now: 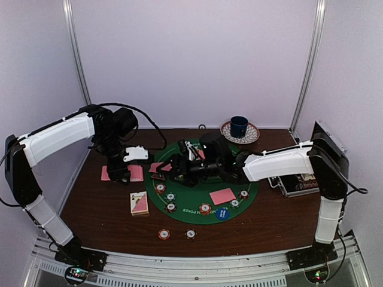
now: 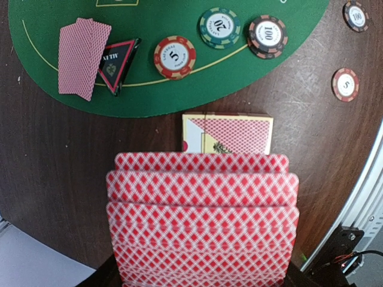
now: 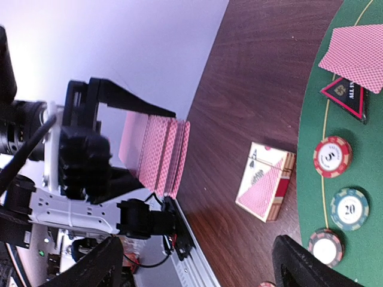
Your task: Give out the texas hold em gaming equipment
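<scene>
My left gripper [image 1: 119, 172] is shut on a fan of pink-backed playing cards [image 2: 202, 221], held over the wooden table left of the green mat [image 1: 197, 182]. The cards hide its fingers in the left wrist view. My right gripper [image 1: 166, 168] is open and empty over the mat's left part, facing the left gripper; the left one's dark fingers hold the card fan [image 3: 158, 152]. Two face-down cards [image 2: 84, 55] and the black red-edged triangle marker [image 2: 118, 63] lie on the mat. Beside them are a 5 chip [image 2: 174, 57], a 20 chip [image 2: 219, 27] and a 100 chip [image 2: 267, 36].
A card box [image 1: 139, 203] lies on the table left of the mat. More pink cards [image 1: 222, 196] and a blue button disc [image 1: 222, 213] lie on the mat's front right. Two chips [image 1: 164, 234] sit near the front edge. A blue mug [image 1: 239, 127] stands at the back, a silver case [image 1: 299, 183] at the right.
</scene>
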